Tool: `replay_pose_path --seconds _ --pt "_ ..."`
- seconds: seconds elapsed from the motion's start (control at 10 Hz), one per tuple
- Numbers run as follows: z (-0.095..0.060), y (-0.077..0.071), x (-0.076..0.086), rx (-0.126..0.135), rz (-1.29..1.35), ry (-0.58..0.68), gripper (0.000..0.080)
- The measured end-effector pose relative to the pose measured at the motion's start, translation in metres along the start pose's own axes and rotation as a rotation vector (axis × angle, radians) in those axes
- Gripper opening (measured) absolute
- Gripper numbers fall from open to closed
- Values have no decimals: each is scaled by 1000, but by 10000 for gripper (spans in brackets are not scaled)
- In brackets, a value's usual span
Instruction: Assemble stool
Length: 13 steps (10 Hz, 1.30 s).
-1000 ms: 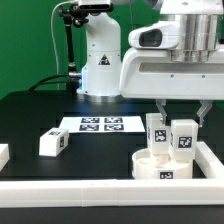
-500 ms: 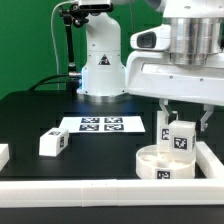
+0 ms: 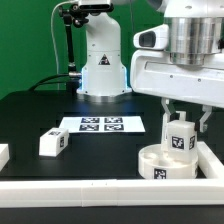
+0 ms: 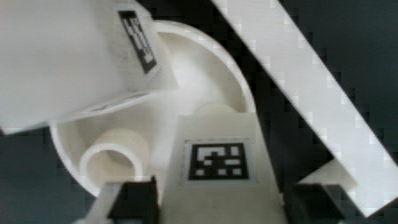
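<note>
Overhead, the gripper [image 3: 184, 116] hangs with fingers apart above the seat [image 3: 150, 168], where a leg [image 3: 181, 140] stands upright.

We see the Franka arm [image 3: 165, 75] as glossy white shells with rounded edges and soft grey shading along the undersides. Its base [image 3: 101, 62] is a white, swelling column with a small dark logo on its front. A black part [image 3: 82, 12] tops the base, and a thin dark line [image 3: 68, 45] runs down beside it; we cannot tell whether that is a cable. Nearer the camera, a pale grey cylinder [image 3: 190, 30] is set into the broad white shell, which has two dark round spots [image 3: 143, 40] on its side. The gripper [image 3: 184, 124] ends in two slim dark grey fingers [image 4: 125, 200], square-cut and matte in the wrist view.
</note>
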<state>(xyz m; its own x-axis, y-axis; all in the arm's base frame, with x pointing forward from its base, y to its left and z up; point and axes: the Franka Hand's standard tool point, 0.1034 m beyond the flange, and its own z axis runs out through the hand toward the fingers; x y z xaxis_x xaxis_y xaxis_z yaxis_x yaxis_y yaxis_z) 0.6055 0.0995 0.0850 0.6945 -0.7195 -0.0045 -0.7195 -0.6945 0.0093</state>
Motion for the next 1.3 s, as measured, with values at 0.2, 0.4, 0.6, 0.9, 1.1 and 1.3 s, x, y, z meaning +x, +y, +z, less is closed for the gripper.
replay_pose_path --seconds 0.2,0.4,0.6,0.9,1.1,1.3 --pt "0 -3 0 31 182 -21 338" --pt "1 -8 -3 46 364 -19 338" --pt "0 -10 -3 50 526 -20 338" --pt "1 -6 3 39 695 -22 338" --pt "1 -4 8 45 789 -26 338" --pt "1 -5 9 56 876 -29 338"
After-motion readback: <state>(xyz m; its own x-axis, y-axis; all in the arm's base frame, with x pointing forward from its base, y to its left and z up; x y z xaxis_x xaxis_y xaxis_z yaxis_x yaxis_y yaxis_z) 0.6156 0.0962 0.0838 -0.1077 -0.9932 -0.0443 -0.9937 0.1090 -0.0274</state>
